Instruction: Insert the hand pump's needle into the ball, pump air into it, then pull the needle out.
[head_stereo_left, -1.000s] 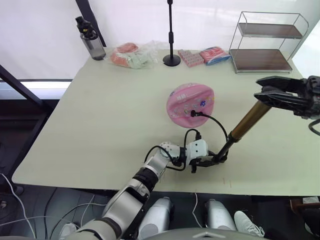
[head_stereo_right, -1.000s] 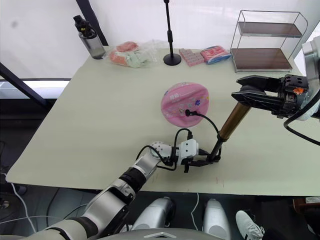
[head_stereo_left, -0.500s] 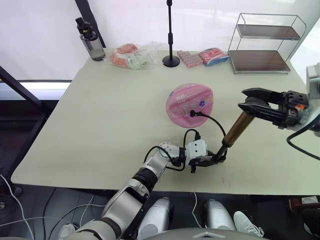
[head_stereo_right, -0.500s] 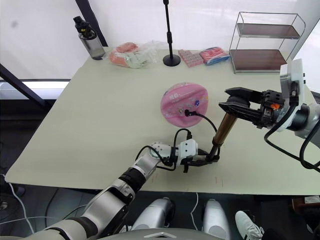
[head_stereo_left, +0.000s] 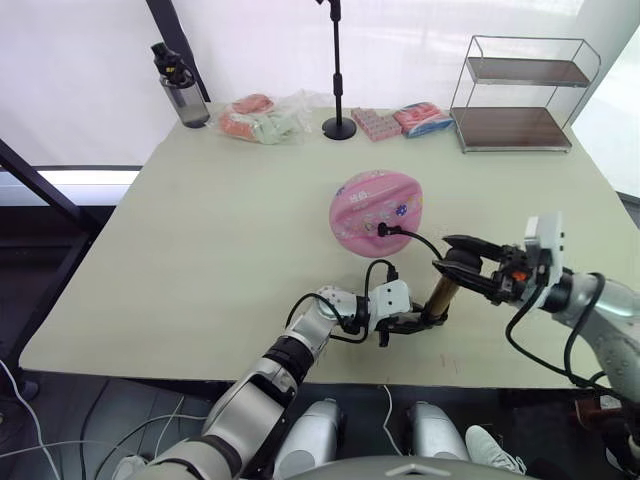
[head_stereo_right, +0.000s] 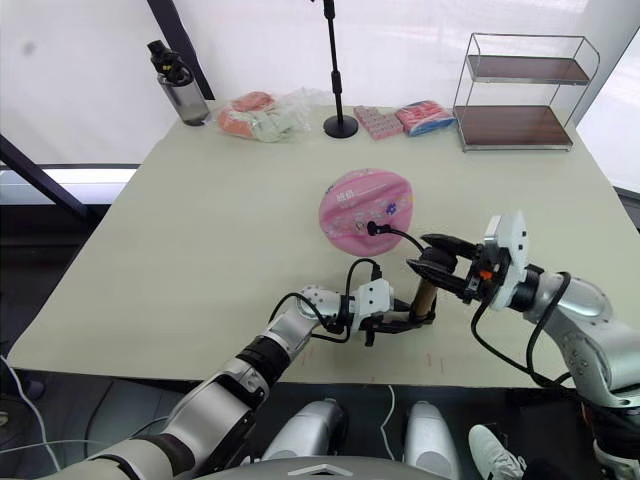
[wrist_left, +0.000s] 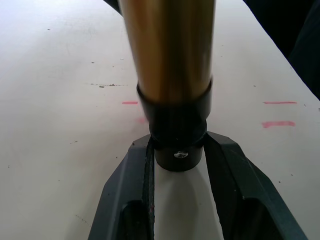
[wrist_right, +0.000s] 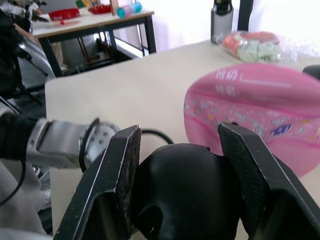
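Note:
The pink ball (head_stereo_left: 378, 212) lies mid-table. The needle's black fitting (head_stereo_left: 383, 229) sits plugged into its near side, and the thin black hose (head_stereo_left: 418, 241) loops from there down to the hand pump. The pump's gold cylinder (head_stereo_left: 438, 297) stands tilted near the table's front edge. My left gripper (head_stereo_left: 423, 322) is shut on the pump's black bottom cap (wrist_left: 175, 130), a finger on each side. My right gripper (head_stereo_left: 452, 262) is shut on the black handle (wrist_right: 185, 195), low over the cylinder's top. The needle's pin is hidden inside the ball.
Along the far edge stand a dark bottle (head_stereo_left: 182, 86), bagged items (head_stereo_left: 262, 115), a black stand (head_stereo_left: 338, 125), two small packs (head_stereo_left: 378, 122) and a wire shelf (head_stereo_left: 520, 95). Red marks (wrist_left: 280, 122) sit on the table beside the pump.
My right gripper has pressed the handle down and toward the left gripper, so the pump is far shorter. The left gripper has kept hold of the base.

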